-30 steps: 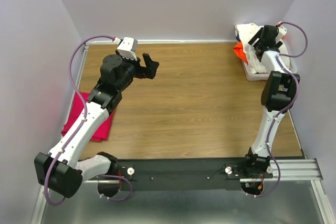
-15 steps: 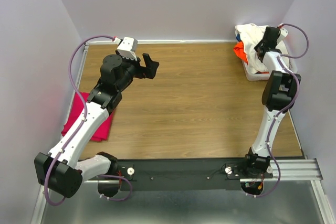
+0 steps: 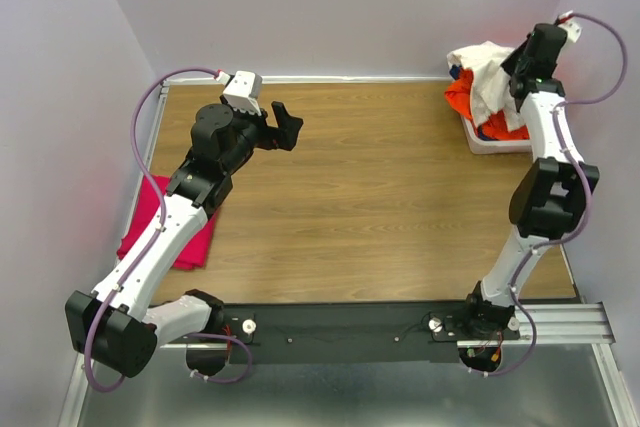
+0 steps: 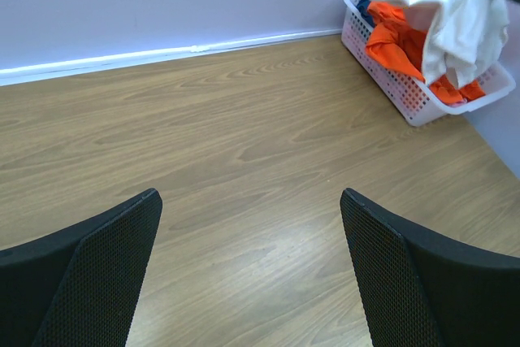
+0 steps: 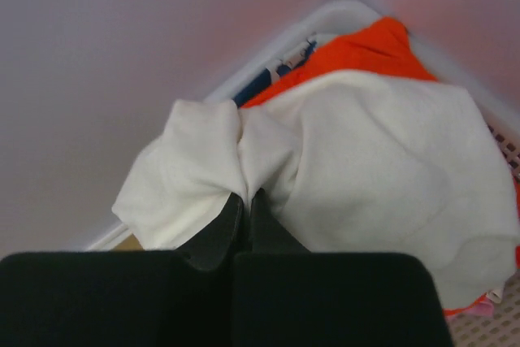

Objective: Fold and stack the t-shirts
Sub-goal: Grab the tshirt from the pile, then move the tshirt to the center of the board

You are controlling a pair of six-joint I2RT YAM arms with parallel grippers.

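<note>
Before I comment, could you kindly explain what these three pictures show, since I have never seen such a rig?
Two robot arms are bolted at the near edge of a wooden table. The overhead picture comes from a fixed camera above and behind them; the other two come from a camera on each wrist. The left fingers are spread open over the wood, holding nothing. The right fingers are pinched shut on a cream-white t-shirt, raised partly out of a white lattice basket in the far right corner. An orange t-shirt lies in that basket beneath it. A pink t-shirt lies at the table's left edge.
</note>
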